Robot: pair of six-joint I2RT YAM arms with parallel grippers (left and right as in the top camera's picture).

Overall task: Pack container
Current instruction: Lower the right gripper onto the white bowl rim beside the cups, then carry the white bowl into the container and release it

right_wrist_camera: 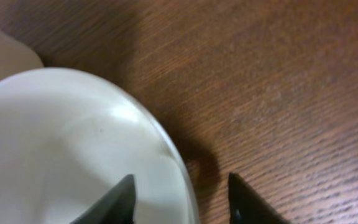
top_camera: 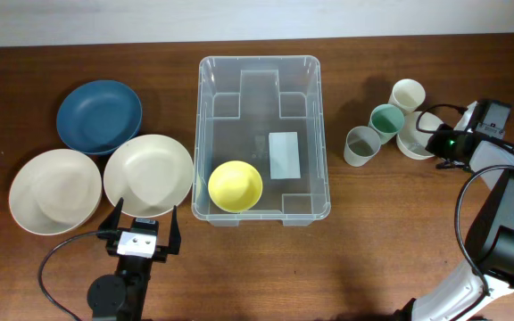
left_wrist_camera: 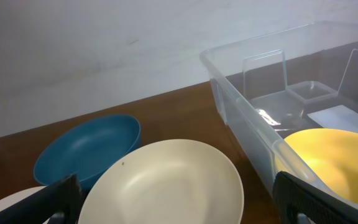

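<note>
Container (top_camera: pixel 259 60) centre frame. Right gripper (right_wrist_camera: pixel 180 202) jaws partly open astride white bowl (top_camera: pixel 409 148) rim, far right: close squarely, lift level. Left gripper (top_camera: pixel 143 221) wide.

Left gripper (top_camera: pixel 148 212) black, white faceplate (top_camera: pixel 138 241), black cable (top_camera: pixel 45 272); right arm (top_camera: pixel 498 223) black-and-white, green light (top_camera: pixel 450 141)
</note>
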